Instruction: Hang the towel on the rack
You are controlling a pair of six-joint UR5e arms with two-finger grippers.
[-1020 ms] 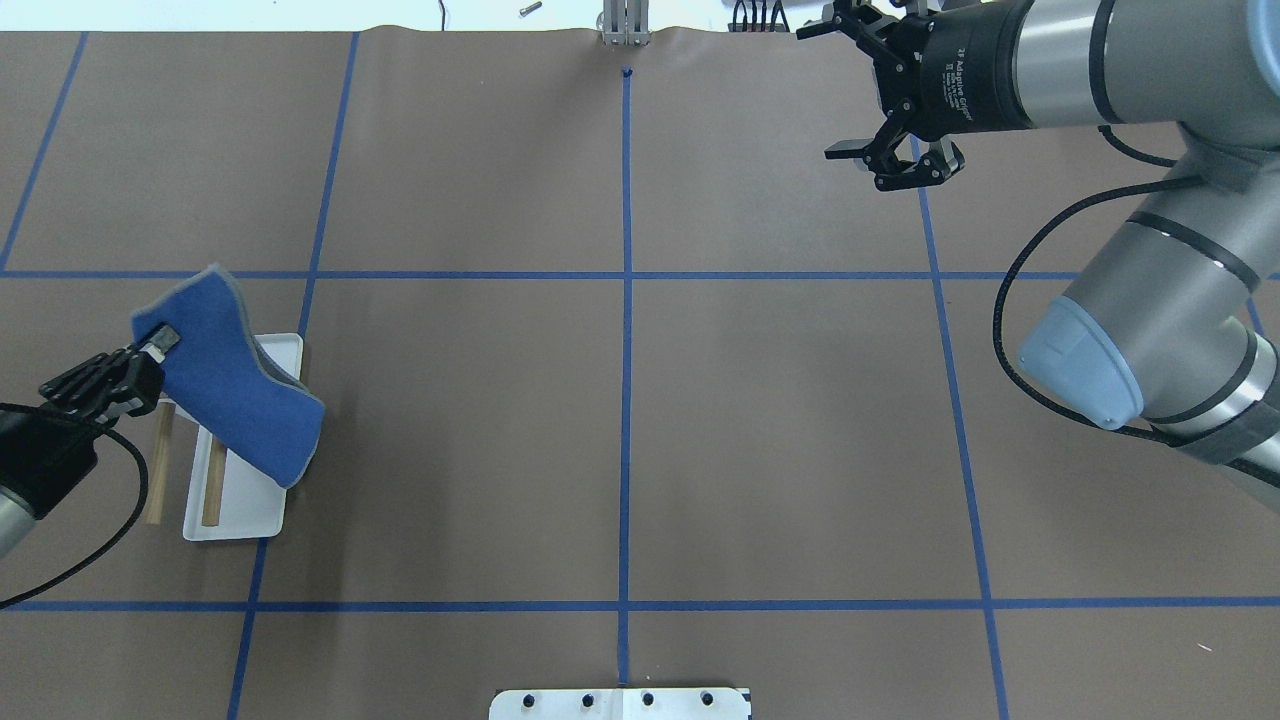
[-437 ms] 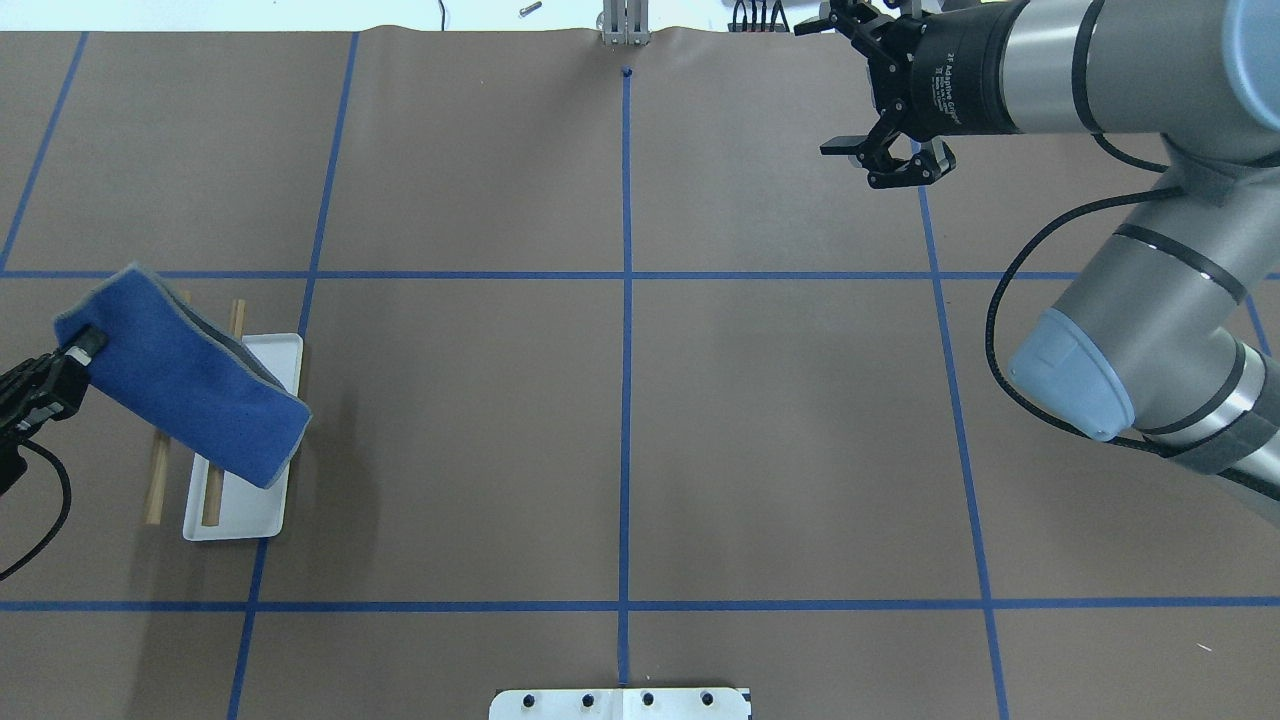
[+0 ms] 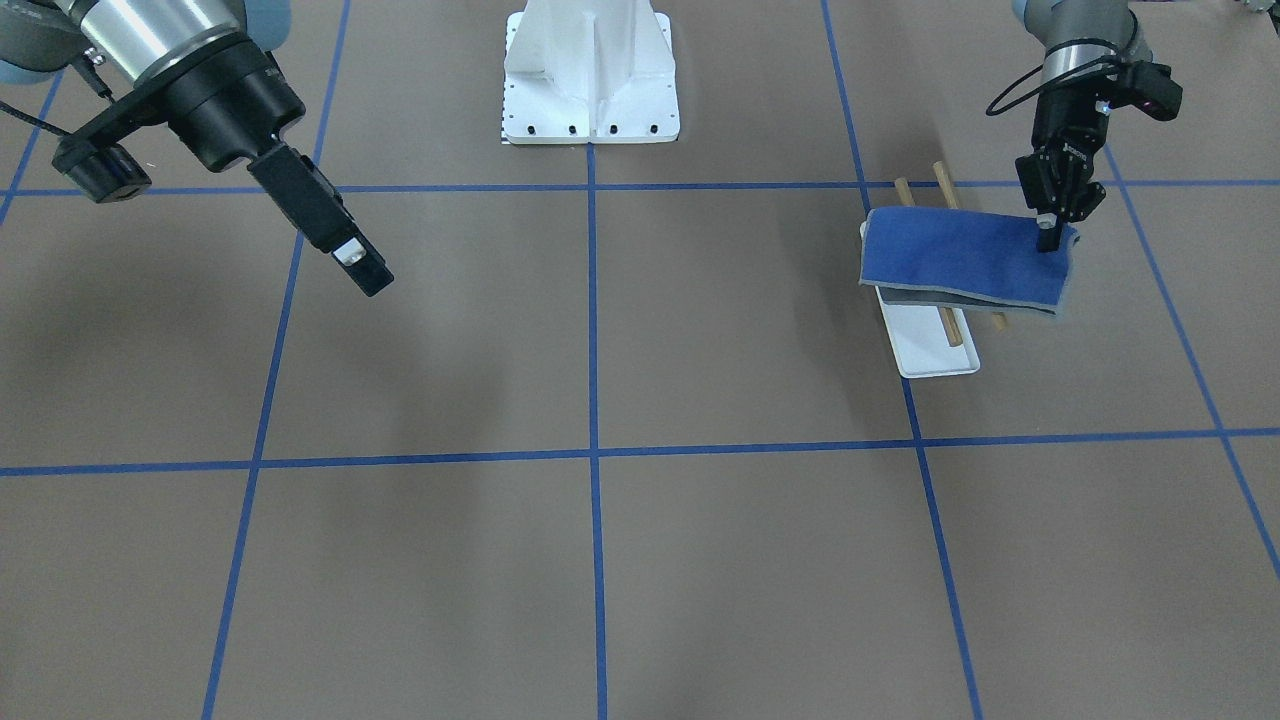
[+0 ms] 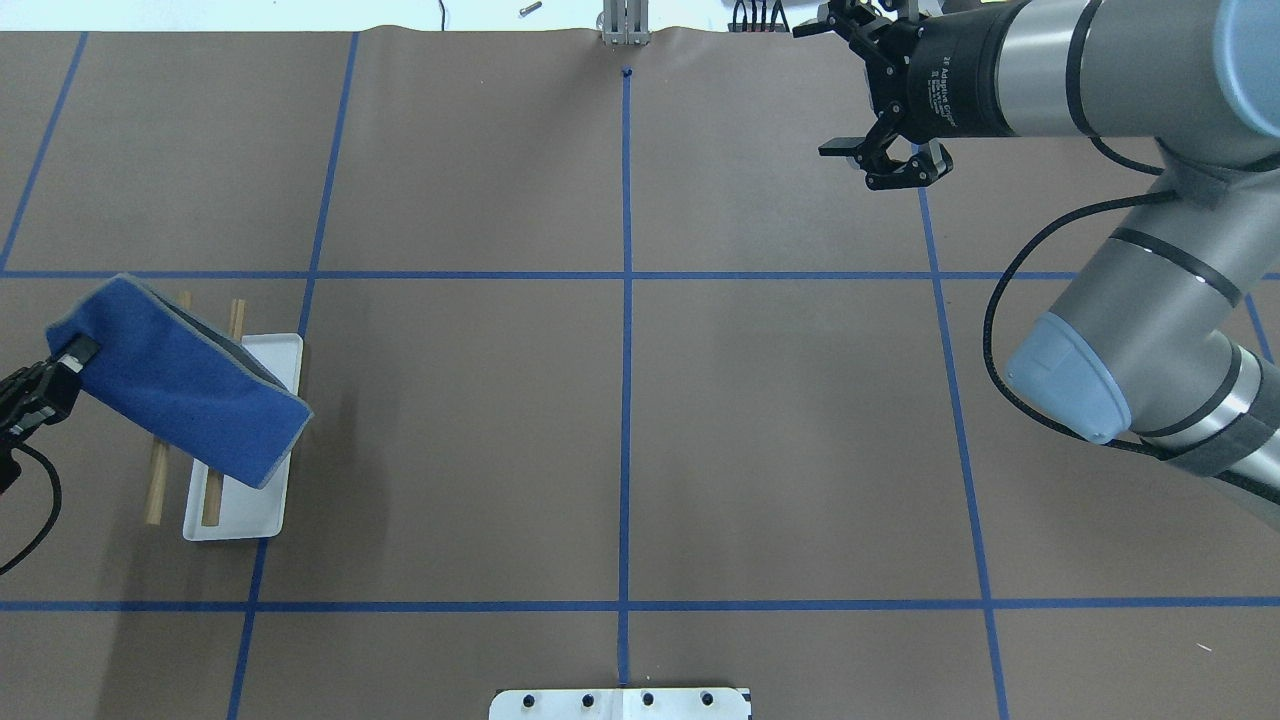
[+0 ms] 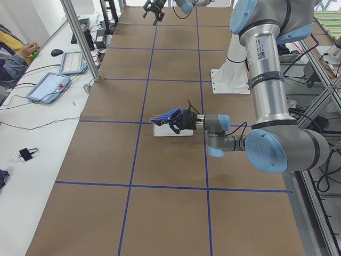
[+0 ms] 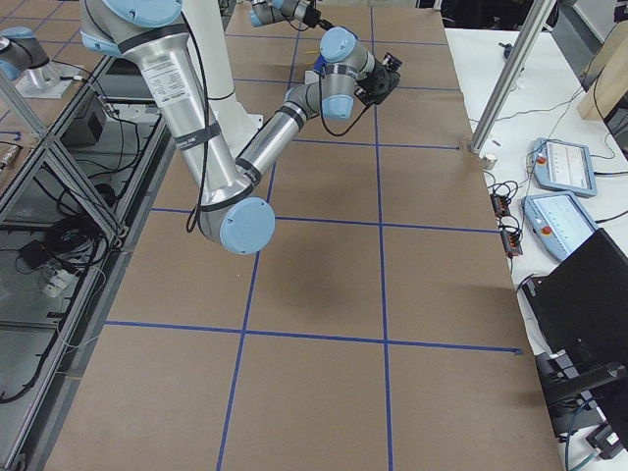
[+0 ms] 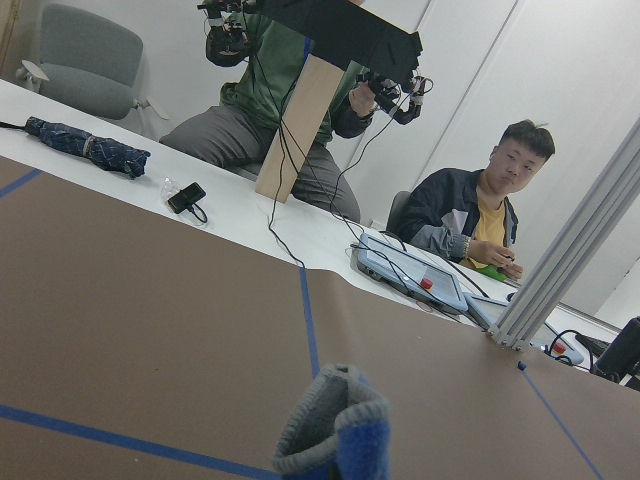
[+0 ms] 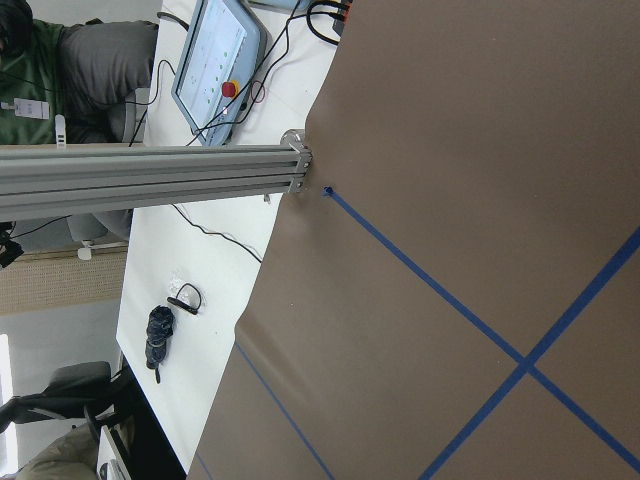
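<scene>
The royal-blue towel lies folded across the two wooden rods of the rack, which stands at the table's left. My left gripper is shut on the towel's left corner, beside the outer rod. The front-facing view shows the towel spread over the rods above the white tray, with the left gripper pinching its edge. A bunched towel edge shows in the left wrist view. My right gripper is open and empty at the far right, high above the table.
The large white bolted pedestal stands at the robot's side of the table, its edge also in the overhead view. Blue tape lines cross the brown table cover. Operators, tablets and cables sit past the table's far edge.
My left gripper has pulled the towel leftward across the rack, so it now drapes over both rods. The right gripper has stayed in place and stays open.
</scene>
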